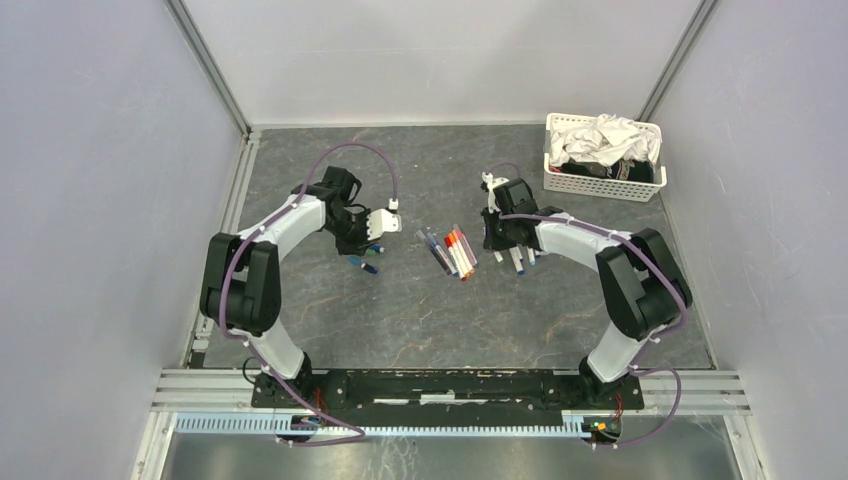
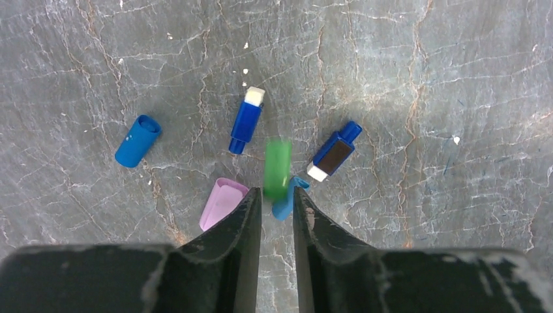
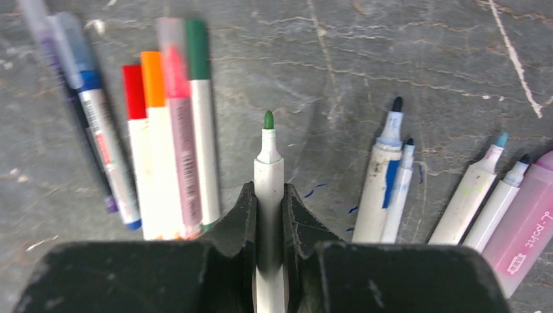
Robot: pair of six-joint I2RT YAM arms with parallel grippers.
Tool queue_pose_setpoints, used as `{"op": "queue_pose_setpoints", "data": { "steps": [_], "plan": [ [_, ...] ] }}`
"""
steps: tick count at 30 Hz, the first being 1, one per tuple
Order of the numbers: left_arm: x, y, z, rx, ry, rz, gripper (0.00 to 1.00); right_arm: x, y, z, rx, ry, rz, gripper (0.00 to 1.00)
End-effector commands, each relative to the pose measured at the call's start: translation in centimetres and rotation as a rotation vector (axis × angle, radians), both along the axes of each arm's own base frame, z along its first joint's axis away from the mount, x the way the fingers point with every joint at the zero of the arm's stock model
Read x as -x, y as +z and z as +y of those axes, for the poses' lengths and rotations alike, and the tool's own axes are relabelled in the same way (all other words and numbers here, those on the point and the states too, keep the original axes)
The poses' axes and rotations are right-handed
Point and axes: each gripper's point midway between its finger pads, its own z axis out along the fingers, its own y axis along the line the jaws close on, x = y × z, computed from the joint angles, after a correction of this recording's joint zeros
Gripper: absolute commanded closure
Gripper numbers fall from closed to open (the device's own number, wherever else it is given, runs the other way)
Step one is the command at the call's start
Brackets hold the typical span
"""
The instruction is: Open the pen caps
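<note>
In the left wrist view my left gripper [image 2: 277,193] stands slightly open, with bare table showing between its fingers. A blurred green pen cap [image 2: 278,168] lies just beyond the tips, free of them. Around it lie several more pen caps: blue [image 2: 137,141], two dark blue [image 2: 246,120] [image 2: 334,152], lilac [image 2: 222,202] and light blue [image 2: 285,203]. My right gripper [image 3: 269,192] is shut on a white pen [image 3: 269,156] whose bare green tip points away. Capped pens [image 3: 163,143] lie to its left, uncapped pens [image 3: 385,182] to its right.
A white mesh basket [image 1: 603,185] holding cloth stands at the back right. From above, the left gripper [image 1: 368,248] and right gripper [image 1: 497,243] flank the row of capped pens [image 1: 452,252]. A wider lilac pen [image 3: 528,228] lies at the far right.
</note>
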Motion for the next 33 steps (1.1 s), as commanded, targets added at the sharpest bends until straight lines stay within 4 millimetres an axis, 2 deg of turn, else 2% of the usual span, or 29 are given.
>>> {"op": "queue_pose_setpoints", "data": {
  "steps": [1, 7, 12, 15, 17, 18, 19, 20, 21, 23, 25, 28, 30, 33],
  "plan": [
    [-0.5, -0.7, -0.5, 0.012, 0.05, -0.002, 0.67, -2.4, -0.7, -1.1, 0.071, -0.105, -0.079, 0.92],
    [-0.1, -1.0, -0.5, 0.014, 0.043, 0.018, 0.62, -1.8, -2.2, -2.1, 0.146, -0.121, -0.081, 0.78],
    [-0.2, 0.6, -0.9, 0.036, 0.041, 0.02, 0.62, -1.7, -2.2, -2.7, 0.164, -0.132, -0.087, 0.7],
    [-0.6, 3.2, -1.7, 0.081, 0.051, 0.001, 0.58, -2.0, -1.1, -2.5, 0.149, -0.137, -0.105, 0.69],
    [-1.1, 5.6, -2.3, 0.116, 0.067, -0.012, 0.51, -2.5, 0.3, -2.1, 0.129, -0.145, -0.134, 0.69],
    [-1.4, 7.1, -2.5, 0.132, 0.08, -0.021, 0.43, -2.7, 1.0, -1.7, 0.117, -0.144, -0.155, 0.68],
    [-1.5, 8.6, -2.7, 0.147, 0.104, -0.021, 0.4, -2.9, 2.0, -1.1, 0.105, -0.133, -0.181, 0.66],
    [-1.8, 10.1, -2.9, 0.16, 0.118, -0.042, 0.26, -3.0, 2.7, -0.4, 0.096, -0.117, -0.198, 0.65],
    [-2.2, 11.6, -2.9, 0.171, 0.147, -0.058, 0.18, -3.0, 3.2, 0.5, 0.09, -0.092, -0.206, 0.65],
    [-3.0, 14.4, -2.7, 0.183, 0.203, -0.108, 0.09, -2.9, 3.6, 2.3, 0.069, -0.038, -0.213, 0.65],
    [-3.5, 16.7, -2.1, 0.172, 0.242, -0.157, 0.06, -2.8, 3.5, 3.9, 0.053, 0.007, -0.205, 0.68],
    [-3.6, 19.3, -1.2, 0.161, 0.278, -0.215, 0.05, -3.0, 2.9, 4.9, 0.048, 0.037, -0.185, 0.72],
    [-3.1, 20.3, -0.9, 0.167, 0.285, -0.245, 0.01, -3.0, 2.4, 5.4, 0.042, 0.056, -0.171, 0.73],
    [-2.6, 20.5, -0.5, 0.172, 0.302, -0.265, 0.0, -3.1, 1.6, 5.6, 0.053, 0.068, -0.15, 0.74]
  ]
}}
